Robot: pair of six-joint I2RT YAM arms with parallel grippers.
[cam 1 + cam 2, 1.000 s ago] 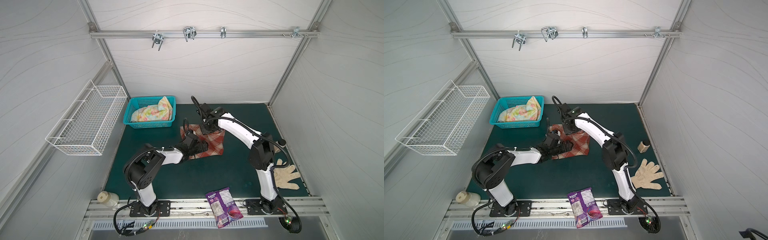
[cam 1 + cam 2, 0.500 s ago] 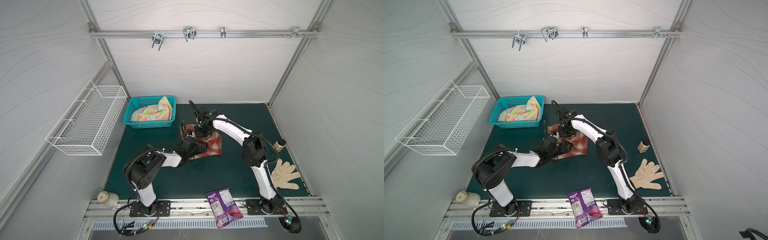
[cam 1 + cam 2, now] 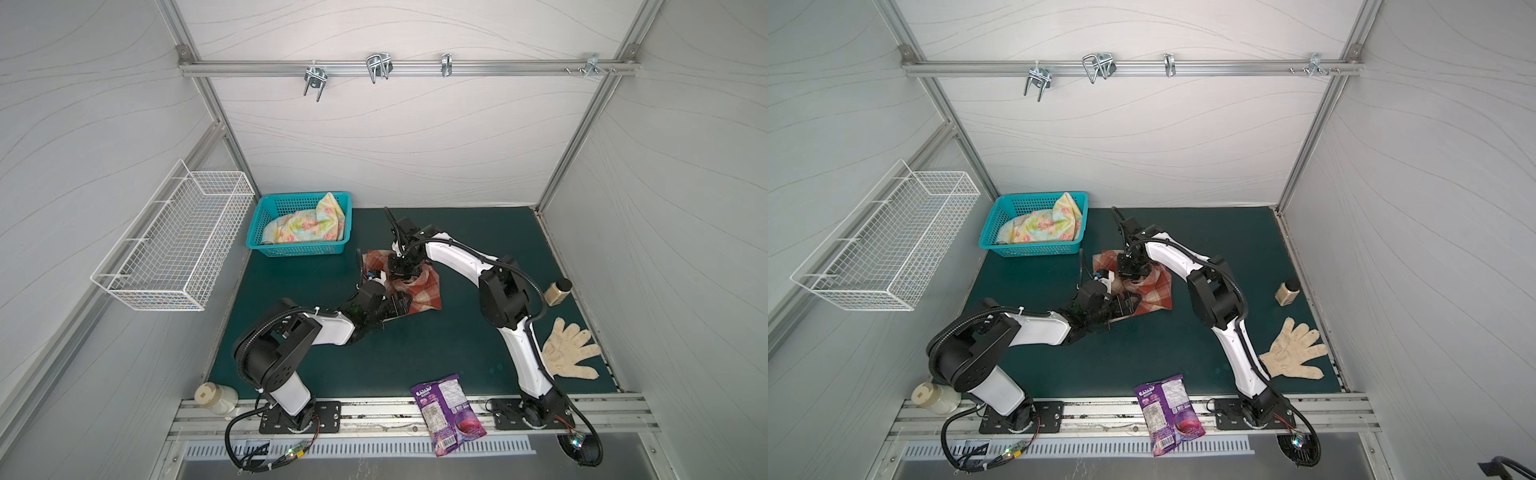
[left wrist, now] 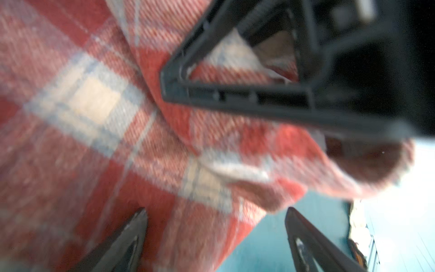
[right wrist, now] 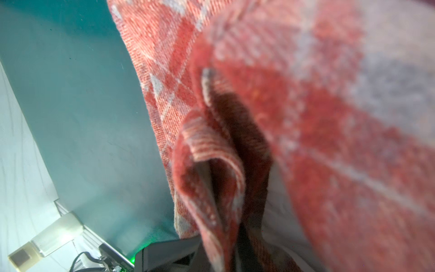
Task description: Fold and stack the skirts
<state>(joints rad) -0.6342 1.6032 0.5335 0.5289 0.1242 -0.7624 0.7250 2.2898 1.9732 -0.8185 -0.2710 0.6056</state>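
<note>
Pinching right gripper (image 3: 401, 272): fingers closed narrow on a raised fold of the plaid skirt (image 3: 424, 293), toward its 12 o'clock side
Left gripper (image 3: 398, 303): fingers spread wide and empty, low over the plaid skirt's 7 o'clock edge
Plaid skirt: rumpled on the green mat (image 3: 415, 353), near its centre
Floral skirt (image 3: 307, 228): bunched in the teal basket (image 3: 291, 251), at the mat's 10 o'clock corner

Top views: bright, even light w/ soft shadows, wide-angle bending at edges. Wrist views: skirt (image 4: 94, 101) up close, blurry, out of focus; wall (image 4: 409, 212) blown out white.
</note>
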